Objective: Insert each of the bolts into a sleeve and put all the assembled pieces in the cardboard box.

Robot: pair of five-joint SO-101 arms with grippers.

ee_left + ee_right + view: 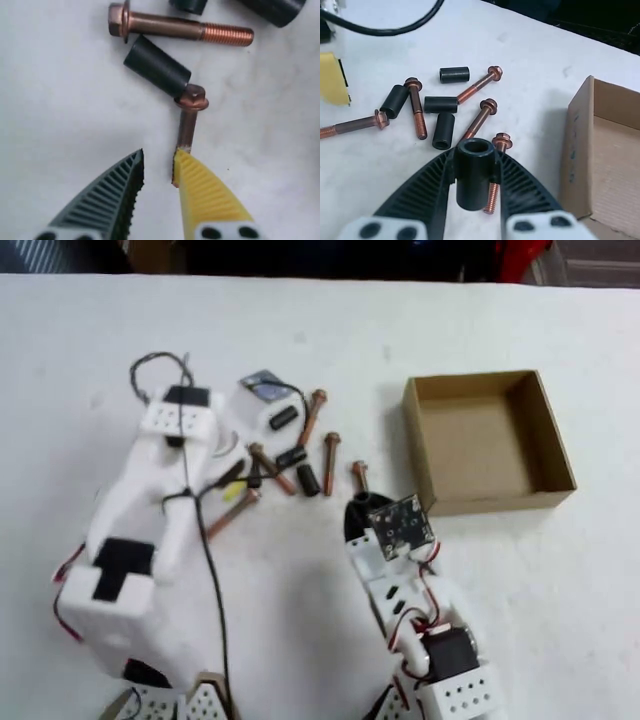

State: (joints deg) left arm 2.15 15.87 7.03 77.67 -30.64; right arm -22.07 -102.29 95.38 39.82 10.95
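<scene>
White left arm (140, 510), black cable (212, 570), grey-and-yellow left gripper (157, 155); white right arm (385, 565), red wires (404, 638), black right gripper (475, 160).

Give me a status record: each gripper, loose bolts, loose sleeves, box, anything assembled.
left gripper: open, its yellow finger beside the shank of a bolt
right gripper: shut on a black sleeve
loose bolts: five, all bare, counting the one at the left gripper
loose sleeves: four, lying on the table
cardboard box: empty
assembled pieces: none
</scene>
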